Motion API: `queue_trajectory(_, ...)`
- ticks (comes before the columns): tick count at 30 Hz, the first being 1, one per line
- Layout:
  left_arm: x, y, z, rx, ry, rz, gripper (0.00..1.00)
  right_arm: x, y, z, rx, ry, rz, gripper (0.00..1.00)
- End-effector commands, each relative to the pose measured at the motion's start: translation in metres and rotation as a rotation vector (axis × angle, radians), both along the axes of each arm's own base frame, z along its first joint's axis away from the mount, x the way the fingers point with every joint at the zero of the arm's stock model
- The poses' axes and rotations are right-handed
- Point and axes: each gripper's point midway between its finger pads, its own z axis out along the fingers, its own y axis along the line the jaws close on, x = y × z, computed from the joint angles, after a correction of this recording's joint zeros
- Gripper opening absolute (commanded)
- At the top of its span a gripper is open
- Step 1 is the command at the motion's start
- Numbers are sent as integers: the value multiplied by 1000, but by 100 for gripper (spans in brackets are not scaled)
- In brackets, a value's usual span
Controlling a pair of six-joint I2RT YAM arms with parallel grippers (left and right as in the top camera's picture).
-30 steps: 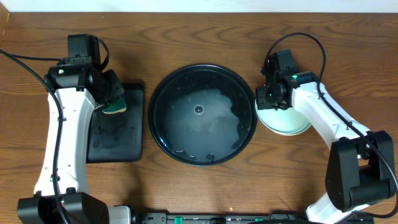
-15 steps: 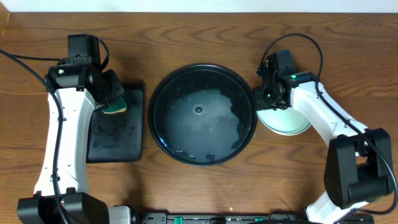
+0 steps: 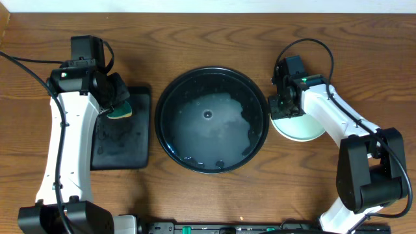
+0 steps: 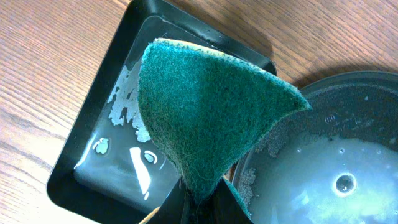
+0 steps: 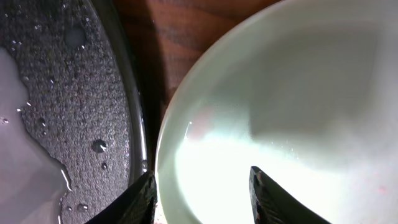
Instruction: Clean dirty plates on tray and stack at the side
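The large round black tray sits mid-table with a film of water and no plates on it; it also shows in the left wrist view and the right wrist view. A pale mint plate lies on the wood tabletop just right of the tray. I cannot tell whether other plates lie under it. My right gripper is open, its fingers straddling the left rim of the plate. My left gripper is shut on a green sponge.
A small rectangular black tray holding some water lies left of the round tray, under the sponge; it also shows in the left wrist view. Cables run along both arms.
My right gripper has shifted slightly downward over the plate's left rim. The plate and the left arm have not moved.
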Motion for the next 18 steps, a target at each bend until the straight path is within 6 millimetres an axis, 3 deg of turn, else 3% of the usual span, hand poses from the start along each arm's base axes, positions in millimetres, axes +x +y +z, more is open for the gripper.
queue_trajectory(1, -3, 4, -3, 15, 15, 0, 8, 9, 0, 14, 19, -21, -1, 47)
queue_trajectory(10, -8, 13, -13, 86, 64, -57, 8, 41, 28, 88, 149, -107, 56, 56)
queue_trajectory(14, -13, 17, -39, 118, 138, -97, 8, 46, 30, 102, 157, -129, 59, 58)
queue_trajectory(18, -17, 17, -77, 113, 218, -131, 7, 44, 29, 102, 155, -120, 59, 59)
